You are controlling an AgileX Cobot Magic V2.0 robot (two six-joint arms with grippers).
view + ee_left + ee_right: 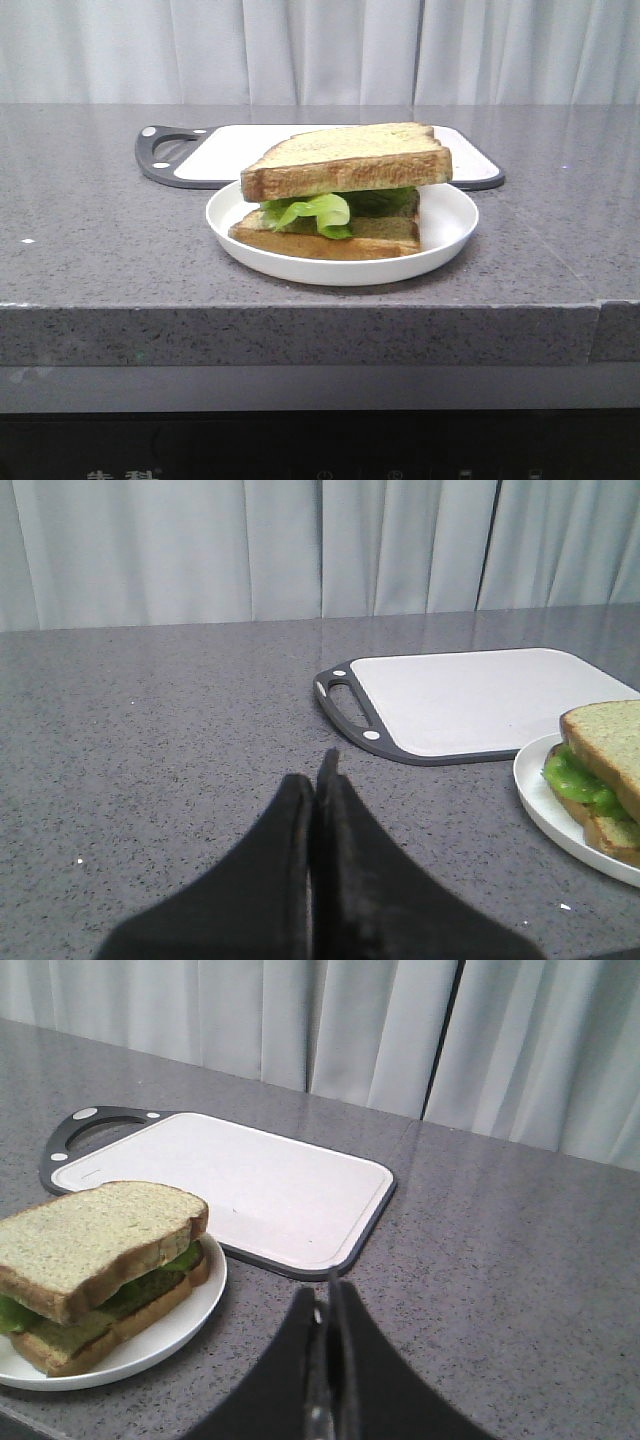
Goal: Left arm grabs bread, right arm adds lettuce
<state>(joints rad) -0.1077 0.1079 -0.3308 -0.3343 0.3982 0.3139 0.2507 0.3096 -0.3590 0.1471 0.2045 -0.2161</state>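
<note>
Grey speckled stone counter (100,250) runs under a pale curtain, and on it the white plate (450,235) carries the whole stack. On that plate the bread (350,160) — the thick top slice — lies flat across the lettuce (315,212), which ruffles out on the plate's left side over a thinner bottom slice (330,240); the sandwich looks assembled, so I judge the task all but done. Just behind the plate lies the white cutting board (320,140), bare, its dark handle (160,150) off to the plate's left. Neither arm shows in the front view. In the left wrist view the left gripper (318,780) has its wedge fingers pressed together on nothing, with the plate off toward the board's near corner, well apart from the tips. The right gripper (330,1305) is likewise closed and empty — the plate sits near it, on the board's handle side. Of the two, the right seems the nearer, though I cannot be sure; any further move would have to reach across toward the plate.
</note>
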